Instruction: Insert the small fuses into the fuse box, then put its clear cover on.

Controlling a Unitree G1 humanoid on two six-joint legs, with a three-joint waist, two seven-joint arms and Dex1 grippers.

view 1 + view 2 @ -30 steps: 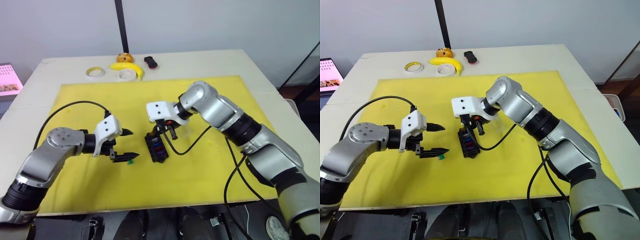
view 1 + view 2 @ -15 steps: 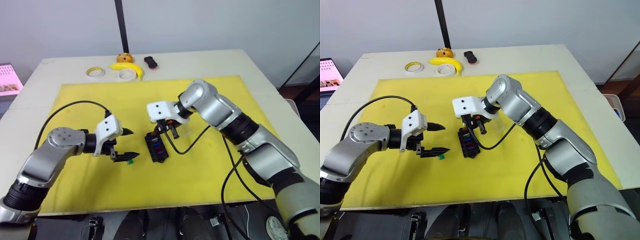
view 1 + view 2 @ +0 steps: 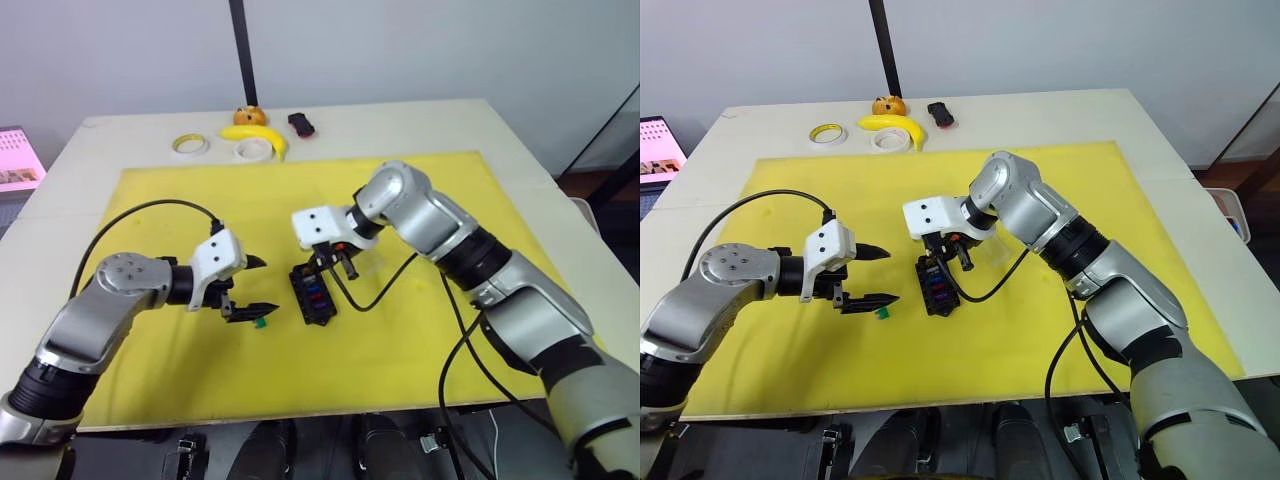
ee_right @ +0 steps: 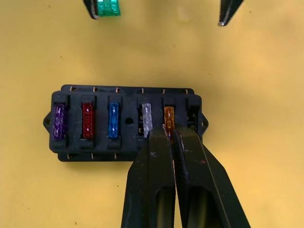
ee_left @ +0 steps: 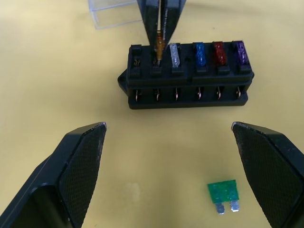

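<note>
Inside the fuse box (image 4: 126, 124) sit four fuses; right tool (image 4: 169, 135) apparently pinches an orange fuse (image 4: 168, 117), left tool (image 5: 168, 166) wide.

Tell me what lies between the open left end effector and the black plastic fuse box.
Bare yellow mat in the left wrist view. The flat green blade fuse lies off between the left end effector fingertips, short of the fuse box.
</note>
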